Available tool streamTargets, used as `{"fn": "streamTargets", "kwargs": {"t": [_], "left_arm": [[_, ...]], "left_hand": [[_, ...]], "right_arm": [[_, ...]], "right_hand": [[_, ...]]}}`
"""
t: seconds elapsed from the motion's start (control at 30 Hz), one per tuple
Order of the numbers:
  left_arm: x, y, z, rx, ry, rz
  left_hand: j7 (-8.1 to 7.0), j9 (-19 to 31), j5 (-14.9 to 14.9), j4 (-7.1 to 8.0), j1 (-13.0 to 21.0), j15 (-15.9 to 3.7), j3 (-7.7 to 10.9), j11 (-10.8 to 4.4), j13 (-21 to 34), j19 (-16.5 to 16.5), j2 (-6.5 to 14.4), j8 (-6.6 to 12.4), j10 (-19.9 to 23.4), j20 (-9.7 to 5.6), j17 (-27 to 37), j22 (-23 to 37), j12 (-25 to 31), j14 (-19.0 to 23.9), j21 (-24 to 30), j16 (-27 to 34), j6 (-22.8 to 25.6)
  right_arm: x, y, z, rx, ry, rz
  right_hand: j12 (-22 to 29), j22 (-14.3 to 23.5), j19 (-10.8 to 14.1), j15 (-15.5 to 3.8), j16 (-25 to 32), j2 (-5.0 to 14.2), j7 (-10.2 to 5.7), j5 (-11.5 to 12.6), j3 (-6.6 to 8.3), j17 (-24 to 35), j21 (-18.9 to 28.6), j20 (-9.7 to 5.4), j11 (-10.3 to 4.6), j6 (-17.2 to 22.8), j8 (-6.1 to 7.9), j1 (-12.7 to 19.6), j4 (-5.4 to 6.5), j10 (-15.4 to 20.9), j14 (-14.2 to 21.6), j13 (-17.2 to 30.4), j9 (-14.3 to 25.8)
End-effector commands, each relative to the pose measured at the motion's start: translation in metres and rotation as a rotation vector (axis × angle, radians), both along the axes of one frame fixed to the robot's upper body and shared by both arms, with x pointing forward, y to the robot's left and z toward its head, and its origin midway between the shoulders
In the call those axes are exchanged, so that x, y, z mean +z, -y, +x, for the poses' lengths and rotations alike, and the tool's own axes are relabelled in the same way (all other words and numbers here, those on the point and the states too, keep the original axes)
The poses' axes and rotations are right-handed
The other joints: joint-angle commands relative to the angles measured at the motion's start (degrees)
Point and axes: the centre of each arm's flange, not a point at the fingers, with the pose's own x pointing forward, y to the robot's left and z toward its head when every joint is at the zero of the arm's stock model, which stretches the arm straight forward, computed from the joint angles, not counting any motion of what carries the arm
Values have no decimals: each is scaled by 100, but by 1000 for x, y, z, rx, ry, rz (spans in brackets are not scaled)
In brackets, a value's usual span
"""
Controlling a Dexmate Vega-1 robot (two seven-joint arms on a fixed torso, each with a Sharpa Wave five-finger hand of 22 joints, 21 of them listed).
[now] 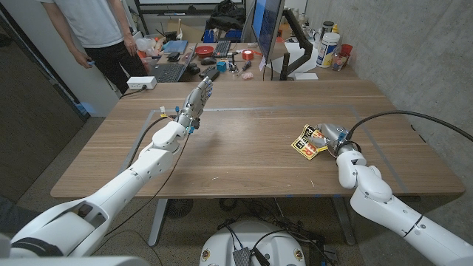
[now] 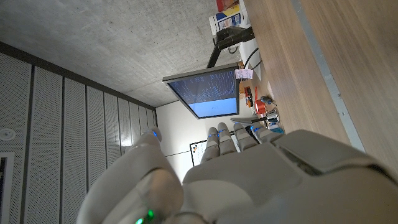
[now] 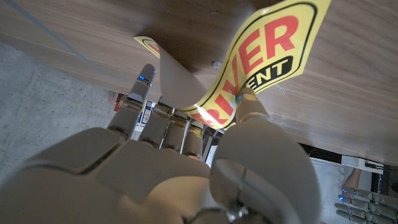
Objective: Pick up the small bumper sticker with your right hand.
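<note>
Left hand [image 1: 197, 100] raised over the bench's [image 1: 244, 159] far-left part, fingers straight and slightly apart, holding nothing; the left wrist view shows the back of the same hand [image 2: 249, 174] with fingers extended, pointing toward a monitor [image 2: 205, 93] beyond the far edge.

Bumper sticker [image 1: 308, 142] sits right of the bench's centre, about midway between near and far edges. Yellow with black border and red lettering. In the right wrist view the sticker [image 3: 267, 56] curls up off the wood; readable letters "IVER" in red, with "ENT" in yellow on a black band beneath. Rest of the wording is hidden.

Right hand [image 1: 330, 137] is at the sticker's right end, thumb and fingers pinching its lifted edge. Right wrist view confirms: hand [image 3: 186, 162] with thumb pressed on the printed face and fingers behind the curled sheet.

Containers: bottles and a white tub [image 1: 330, 49] stand on a desk behind the bench's far-right corner; labels too small to read, contents cannot be told.
</note>
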Motion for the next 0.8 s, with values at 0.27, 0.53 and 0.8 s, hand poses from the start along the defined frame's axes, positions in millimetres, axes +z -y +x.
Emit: {"fn": "streamTargets", "kwargs": {"t": [0.27, 0.53, 0.8], "left_arm": [[1, 0, 2, -8, 1, -3], [1, 1, 3, -11, 1, -1], [1, 2, 2, -13, 2, -1]], "left_hand": [[-7, 30, -19, -11, 27, -25, -34, -34, 10, -19, 76, -6, -3, 38, 13, 20, 24, -46, -11, 6, 1], [-4, 31, -19, -11, 29, -24, -38, -36, 10, -18, 79, -6, -6, 36, 13, 20, 23, -45, -13, 6, 2], [-11, 31, -20, -12, 30, -28, -43, -35, 10, -19, 82, -6, -8, 33, 13, 20, 22, -45, -16, 6, 2]], "right_arm": [[16, -4, -12, 18, 42, 4], [21, -6, -18, 27, 60, 3], [28, -6, -25, 33, 88, 2]], "right_hand": [[14, 21, 89, 23, -45, 7, 12, -26, 36, 13, 23, 14, 23, 67, -7, 119, -5, 93, 99, 10, 30], [8, 21, 93, 18, -56, 23, 23, -37, 39, 18, 10, 22, 16, 142, 6, 110, 15, 122, 143, 11, 35], [22, 21, 106, -4, -62, 29, 30, -49, 33, 21, 3, 23, 31, 149, -4, 87, 36, 190, 175, 11, 38]]}}
